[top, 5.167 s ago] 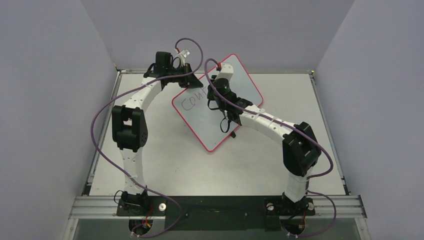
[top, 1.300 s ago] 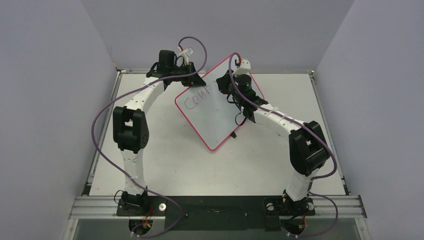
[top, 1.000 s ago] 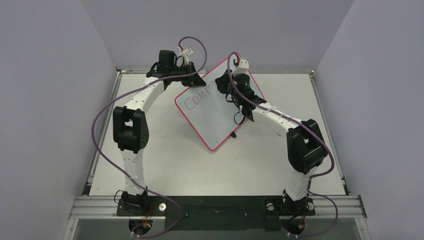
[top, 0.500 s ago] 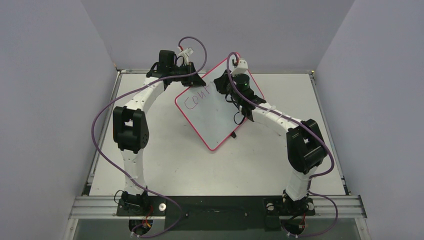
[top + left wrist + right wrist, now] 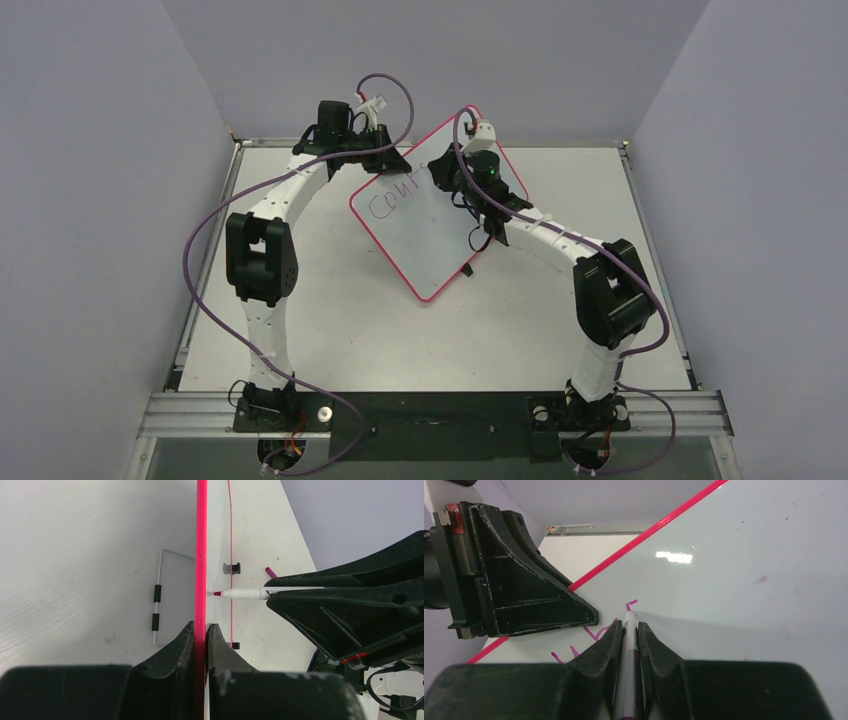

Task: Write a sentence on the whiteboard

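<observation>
The whiteboard (image 5: 420, 235) with a pink-red rim stands tilted at the back middle of the table. My left gripper (image 5: 385, 160) is shut on its upper left rim (image 5: 201, 555). My right gripper (image 5: 452, 180) is shut on a white marker (image 5: 628, 645) whose tip touches the board face (image 5: 749, 555). Purple-pink letters, roughly "Cour" (image 5: 392, 197), run along the board's top line. Fresh strokes (image 5: 596, 631) show beside the tip in the right wrist view. In the left wrist view the marker (image 5: 245, 593) meets the board edge-on.
A wire board stand (image 5: 159, 600) lies on the table behind the board. A marker cap (image 5: 271, 572) lies on the table past the board. A black clip foot (image 5: 467, 269) sits at the board's lower right edge. Grey walls enclose the table.
The word has grown from "Con" to about "Cour". My right gripper moved up and right along the top line with the marker. The left gripper keeps its hold on the rim.
</observation>
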You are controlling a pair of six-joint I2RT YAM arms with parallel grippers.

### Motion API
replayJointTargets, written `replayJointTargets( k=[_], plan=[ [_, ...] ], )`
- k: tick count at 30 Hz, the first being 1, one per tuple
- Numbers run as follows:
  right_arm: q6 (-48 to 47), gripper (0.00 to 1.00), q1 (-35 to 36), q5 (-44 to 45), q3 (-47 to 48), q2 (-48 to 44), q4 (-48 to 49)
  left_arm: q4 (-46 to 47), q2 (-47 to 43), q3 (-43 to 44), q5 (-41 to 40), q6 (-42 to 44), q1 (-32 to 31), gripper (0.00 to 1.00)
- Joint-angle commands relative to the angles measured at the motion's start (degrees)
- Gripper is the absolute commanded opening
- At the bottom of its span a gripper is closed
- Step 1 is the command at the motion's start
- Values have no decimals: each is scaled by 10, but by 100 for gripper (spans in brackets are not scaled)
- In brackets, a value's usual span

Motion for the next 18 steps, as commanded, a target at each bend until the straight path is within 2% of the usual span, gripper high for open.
replayJointTargets(
  k=[1, 18],
  plan=[
    [-9, 0, 4, -3, -19, -25, -14, 4, -10, 6, -26, 56, -16, 0],
    [-19, 0, -7, 7, 66, 20, -63, 5, -10, 4, -26, 55, -16, 0]
  ],
)
